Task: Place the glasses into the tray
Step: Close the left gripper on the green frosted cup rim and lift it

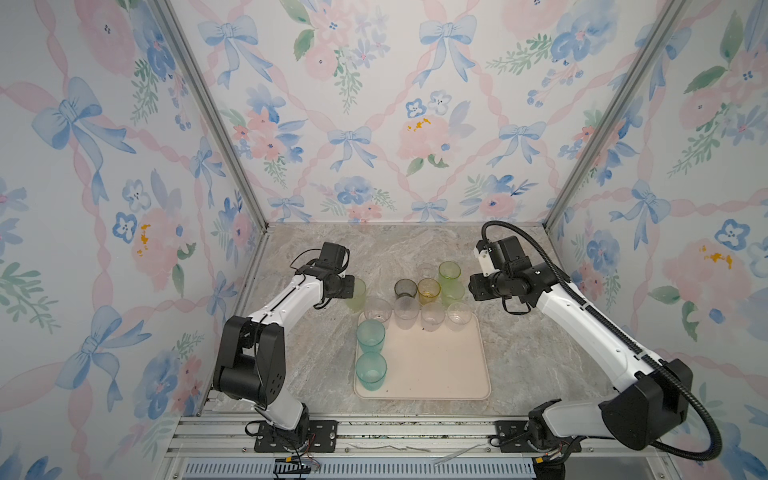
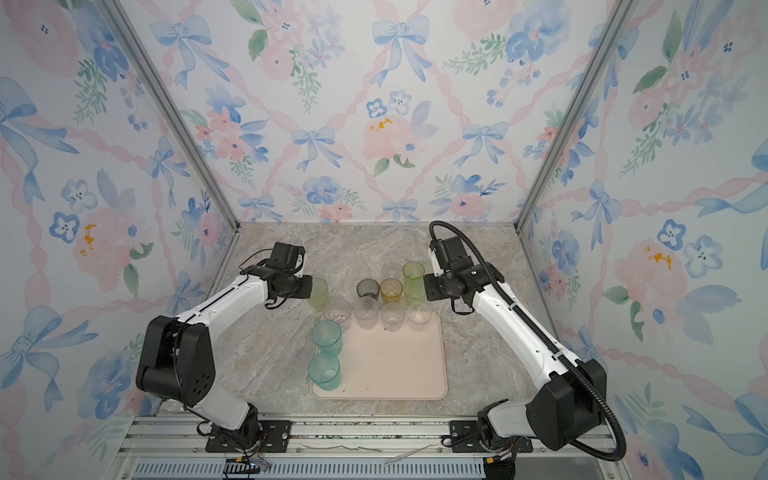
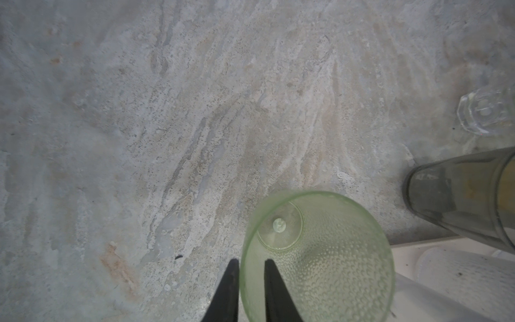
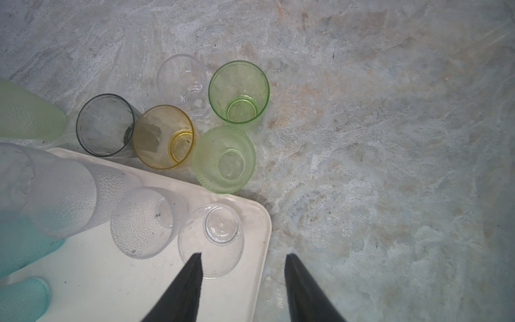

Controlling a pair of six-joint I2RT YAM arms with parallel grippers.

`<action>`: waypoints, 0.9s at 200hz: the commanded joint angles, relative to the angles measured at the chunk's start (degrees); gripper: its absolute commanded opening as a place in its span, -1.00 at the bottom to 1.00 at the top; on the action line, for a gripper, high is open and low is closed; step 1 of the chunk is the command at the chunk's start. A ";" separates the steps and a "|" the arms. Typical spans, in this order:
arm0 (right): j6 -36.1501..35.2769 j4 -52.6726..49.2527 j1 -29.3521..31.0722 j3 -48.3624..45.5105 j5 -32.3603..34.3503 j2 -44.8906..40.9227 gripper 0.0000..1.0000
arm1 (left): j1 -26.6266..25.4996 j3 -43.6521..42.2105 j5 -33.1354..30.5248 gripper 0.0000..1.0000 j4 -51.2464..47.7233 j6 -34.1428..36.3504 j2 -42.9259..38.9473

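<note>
A yellow-green glass [image 1: 356,295] [image 3: 317,259] stands on the table just off the tray's [image 1: 436,365] far left corner. My left gripper [image 3: 252,260] straddles its wall, one finger outside and one inside, with a narrow gap still showing. Two teal glasses [image 1: 371,334] and several frosted clear ones [image 1: 406,311] stand along the tray's left and far edges. Beyond the far edge stand a smoky grey glass [image 4: 104,125], an amber one [image 4: 163,136], two yellow-green ones [image 4: 224,159] and a tiny clear one [image 4: 182,80]. My right gripper [image 4: 242,255] hangs open and empty over the tray's far right corner.
Marble tabletop [image 1: 519,353] lies bare to the right of the tray and behind the glasses. Flowered walls close in the back and both sides. An aluminium rail [image 1: 374,436] with both arm bases runs along the front edge.
</note>
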 commanded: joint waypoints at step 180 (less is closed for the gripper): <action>1.09 1.49 -0.11 -1.05 -1.33 -0.15 0.01 | 0.87 1.50 -2.41 -1.00 -1.04 1.29 -2.84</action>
